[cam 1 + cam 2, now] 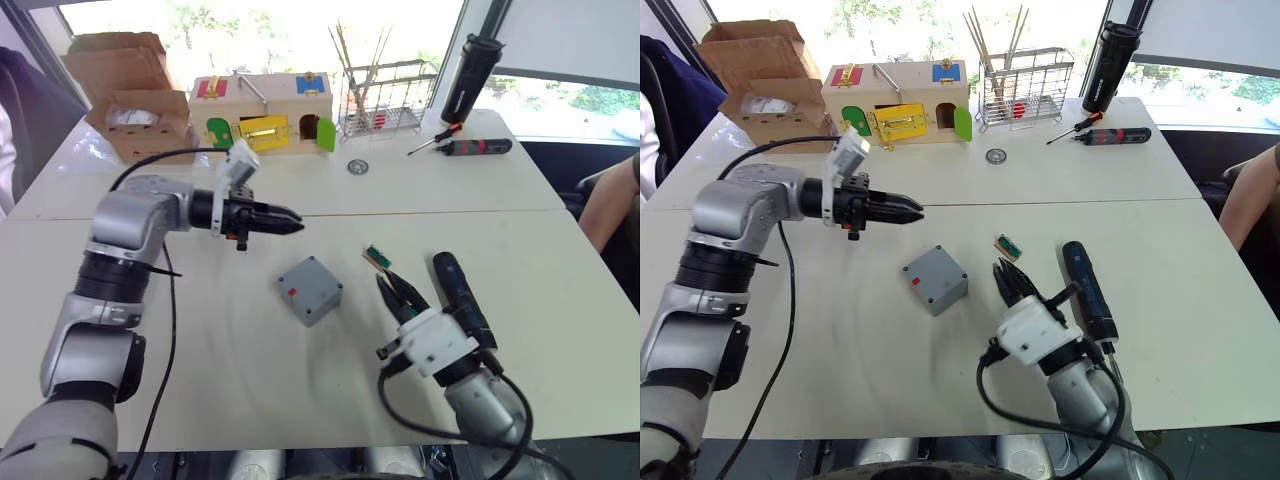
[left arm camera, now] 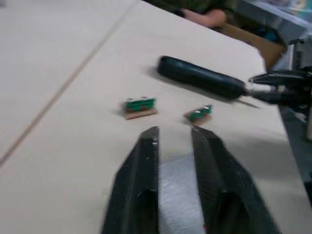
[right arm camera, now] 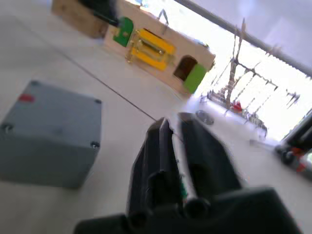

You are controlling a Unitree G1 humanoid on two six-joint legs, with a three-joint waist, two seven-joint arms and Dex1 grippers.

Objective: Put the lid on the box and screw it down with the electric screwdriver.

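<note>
In the left eye view, the small square grey plastic box (image 1: 311,290) with a little red mark is seen in the middle of the pale table (image 1: 250,400), and its flat grey lid (image 1: 313,283) looks already set on top, so nothing inside can be seen. The thick dark blue-black pen-shaped electric screwdriver (image 1: 462,292) is lying just beside the right gripper (image 1: 392,289), whose black fingers are close together around nothing. The left gripper (image 1: 292,221) is held above the table, near the box, fingers slightly apart and empty. At the back, thin sticks are held in a wire basket (image 1: 385,98), and something pale sits in a brown cardboard carton (image 1: 140,122). In the left wrist view, the screwdriver (image 2: 201,78) is seen past two tiny green parts (image 2: 139,104). In the right wrist view, the box (image 3: 48,132) shows small screw holes at its corners. The screwdriver is probably hard, smooth and a bit heavy, so it is best gripped around its thick middle. The box is likely light and may slide when pushed.
</note>
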